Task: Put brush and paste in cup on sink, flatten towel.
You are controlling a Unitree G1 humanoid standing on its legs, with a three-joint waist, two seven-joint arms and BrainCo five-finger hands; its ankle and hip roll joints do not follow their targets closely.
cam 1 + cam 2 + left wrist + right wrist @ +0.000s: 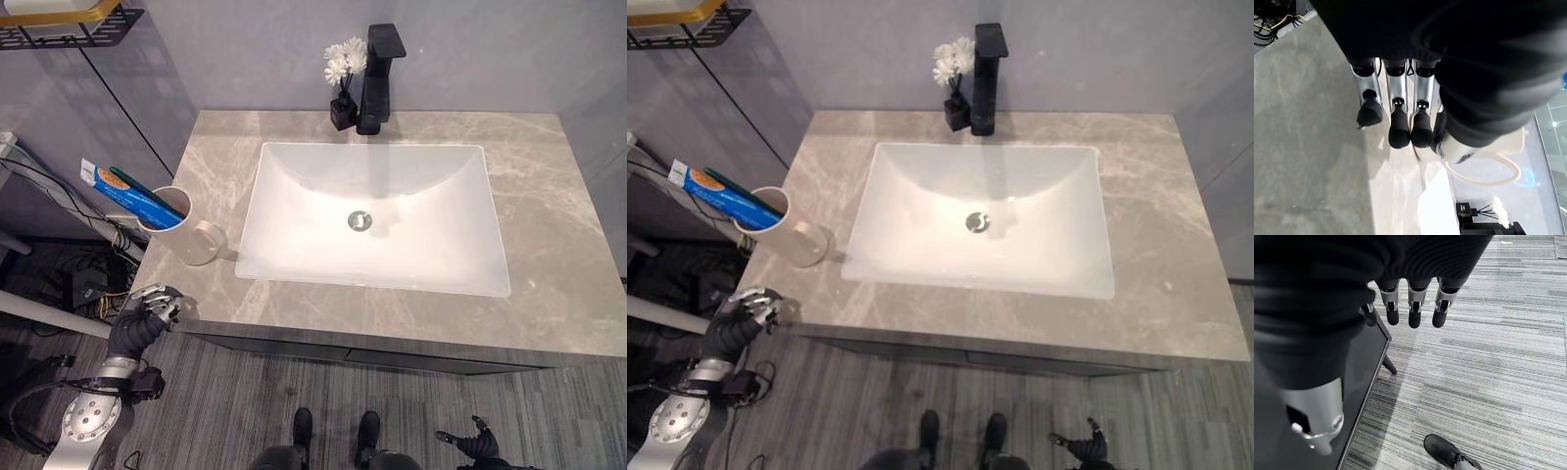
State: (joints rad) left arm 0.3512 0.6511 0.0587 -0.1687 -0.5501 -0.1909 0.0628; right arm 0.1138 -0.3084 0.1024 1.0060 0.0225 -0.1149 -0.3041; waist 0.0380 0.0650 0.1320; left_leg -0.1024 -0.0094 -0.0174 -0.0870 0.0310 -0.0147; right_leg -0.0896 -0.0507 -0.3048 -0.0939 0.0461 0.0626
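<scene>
Brush (pixel 132 186) and paste (pixel 122 196) sit in the cup (pixel 181 230).
Left hand (pixel 147 313), at 7 o'clock, looks relaxed and empty; find the towel, then press flat.

The left hand (pixel 1400 88) hangs with fingers (pixel 1399 129) relaxed, empty, above the grey marble tabletop (pixel 1308 147), just beside a white cup (pixel 1498 147) near the tabletop's edge.

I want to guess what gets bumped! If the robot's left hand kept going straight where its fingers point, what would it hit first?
Probably the white cup. The left hand is by the counter's front corner, fingers aimed at it, though depth is unclear.
</scene>
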